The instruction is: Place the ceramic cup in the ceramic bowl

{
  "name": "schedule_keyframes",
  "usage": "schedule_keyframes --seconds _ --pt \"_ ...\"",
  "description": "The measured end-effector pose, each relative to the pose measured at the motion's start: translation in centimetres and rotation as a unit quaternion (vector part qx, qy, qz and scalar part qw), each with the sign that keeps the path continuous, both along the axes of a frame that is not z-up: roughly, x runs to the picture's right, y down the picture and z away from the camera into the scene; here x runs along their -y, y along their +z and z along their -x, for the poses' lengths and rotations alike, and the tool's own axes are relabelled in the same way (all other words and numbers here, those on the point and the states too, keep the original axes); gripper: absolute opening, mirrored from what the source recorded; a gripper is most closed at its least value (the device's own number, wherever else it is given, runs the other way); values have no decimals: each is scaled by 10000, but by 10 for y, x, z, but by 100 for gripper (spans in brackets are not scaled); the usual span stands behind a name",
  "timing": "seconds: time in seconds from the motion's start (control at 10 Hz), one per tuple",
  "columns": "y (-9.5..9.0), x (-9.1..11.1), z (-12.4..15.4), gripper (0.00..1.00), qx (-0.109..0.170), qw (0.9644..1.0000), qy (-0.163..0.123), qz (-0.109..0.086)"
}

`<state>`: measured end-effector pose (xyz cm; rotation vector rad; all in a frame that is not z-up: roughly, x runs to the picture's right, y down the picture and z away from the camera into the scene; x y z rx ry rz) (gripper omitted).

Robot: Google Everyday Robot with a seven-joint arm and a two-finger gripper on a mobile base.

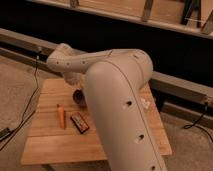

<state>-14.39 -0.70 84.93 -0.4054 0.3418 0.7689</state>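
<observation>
Your gripper [75, 83] sits just above the ceramic bowl [78, 97], mostly hidden by the arm [115, 85]; fingers closed.

Premises: a robot test bay or workshop-type space, not domestic. Evidence: a long grey metal rail [175, 82] runs behind the gripper, which sits low over the small pale wooden table [45, 145], hidden by the large cream robot arm [115, 100]. Thin black cables [35, 75] trail over the bare speckled floor [12, 75] to its left. Dark wall panelling [100, 30] stands beyond the rail.
</observation>
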Motion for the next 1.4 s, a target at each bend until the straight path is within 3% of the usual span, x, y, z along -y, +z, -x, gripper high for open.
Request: schedule_keyframes --seconds 0.3,0.6,0.8,1.1,1.4 --pt "15 -14 -3 0 -48 9992 -330 220" --pt "17 -32 14 0 -73 9962 -770 396" --pt "17 -39 24 0 -68 9949 -897 460" --pt "18 -43 26 1 -125 9949 -864 501" --pt "19 -44 24 22 -190 9952 -819 503"
